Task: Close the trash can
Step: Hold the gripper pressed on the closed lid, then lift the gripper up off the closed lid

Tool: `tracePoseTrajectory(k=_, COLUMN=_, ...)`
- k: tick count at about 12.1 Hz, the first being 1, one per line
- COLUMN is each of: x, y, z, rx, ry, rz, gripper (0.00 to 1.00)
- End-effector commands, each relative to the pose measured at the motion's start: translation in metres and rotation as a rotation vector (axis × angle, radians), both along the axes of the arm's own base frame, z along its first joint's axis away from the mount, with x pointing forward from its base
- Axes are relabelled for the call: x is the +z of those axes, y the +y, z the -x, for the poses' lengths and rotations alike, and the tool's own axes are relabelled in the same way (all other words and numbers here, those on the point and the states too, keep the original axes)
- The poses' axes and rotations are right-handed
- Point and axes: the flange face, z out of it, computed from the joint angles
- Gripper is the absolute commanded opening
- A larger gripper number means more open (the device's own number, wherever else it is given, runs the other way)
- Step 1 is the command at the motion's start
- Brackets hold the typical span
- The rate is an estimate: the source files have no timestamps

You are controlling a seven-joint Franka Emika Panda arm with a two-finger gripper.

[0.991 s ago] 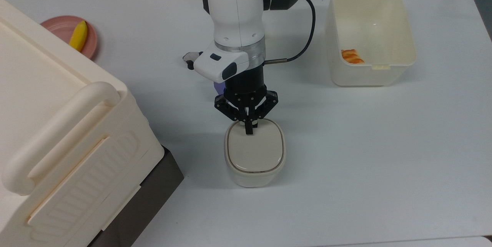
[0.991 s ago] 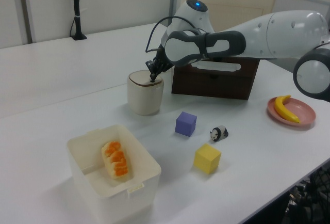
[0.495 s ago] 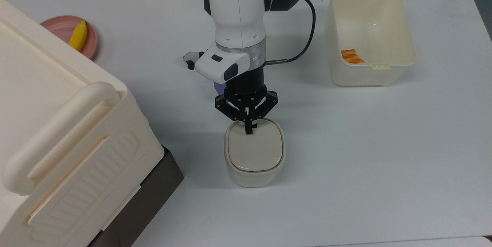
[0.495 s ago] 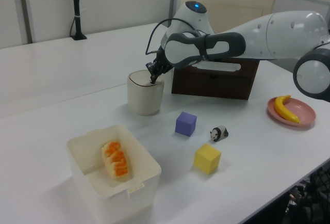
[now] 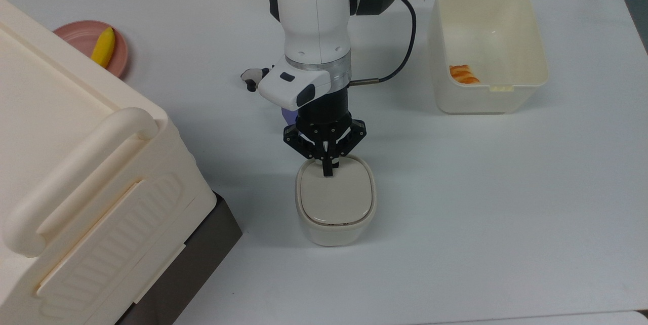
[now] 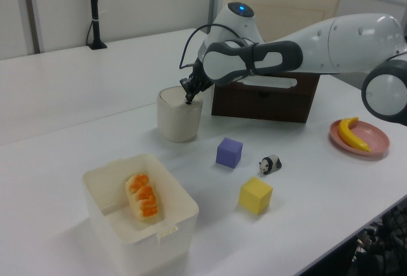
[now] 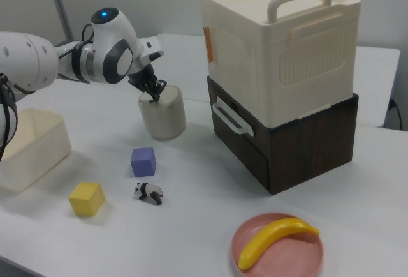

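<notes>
The trash can point(image 5: 335, 231) is a small cream rounded-square bin standing mid-table, also seen as the trash can point(image 6: 178, 120) and the trash can point(image 7: 162, 117). Its flat beige lid point(image 5: 335, 198) lies level on the rim. My gripper point(image 5: 328, 172) points down at a slant with its black fingers shut together, the tips resting at the lid's far edge in the top view. In the left view the gripper point(image 6: 188, 98) meets the lid at its right rim. In the right view the gripper point(image 7: 153, 96) sits on the can's top.
A big cream handled box point(image 5: 76, 173) on a dark wooden base point(image 7: 299, 143) stands close to the can. A translucent tub point(image 5: 488, 41) holds orange food. A purple cube point(image 6: 229, 152), yellow cube point(image 6: 255, 195), panda toy point(image 6: 270, 164) and a pink plate point(image 5: 83, 39) with a banana lie around.
The wrist has dropped slightly. The fingertips stay on the lid's far edge, and the lid looks a little flatter on the can.
</notes>
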Motion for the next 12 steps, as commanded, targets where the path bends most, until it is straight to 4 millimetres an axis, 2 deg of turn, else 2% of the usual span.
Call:
tracePoseTrajectory(k=1, x=-0.003, y=0.0, z=0.009, rx=-0.007, ry=0.033, rz=0.018, gripper=0.0)
tracePoseTrajectory(k=5, x=0.027, y=-0.002, z=0.006, rx=-0.019, ry=0.015, rz=-0.001, gripper=0.0)
tracePoseTrajectory(k=6, x=0.043, y=-0.003, z=0.004, rx=-0.022, ry=0.008, rz=-0.003, gripper=0.0)
tracePoseTrajectory(k=8, x=0.071, y=-0.018, z=0.009, rx=-0.045, ry=0.034, rz=-0.003, gripper=0.0)
tracePoseTrajectory(k=10, x=0.114, y=-0.026, z=0.026, rx=-0.056, ry=0.033, rz=-0.002, gripper=0.0)
tracePoseTrajectory(k=12, x=0.156, y=-0.041, z=0.054, rx=-0.082, ry=0.09, rz=-0.008, gripper=0.0)
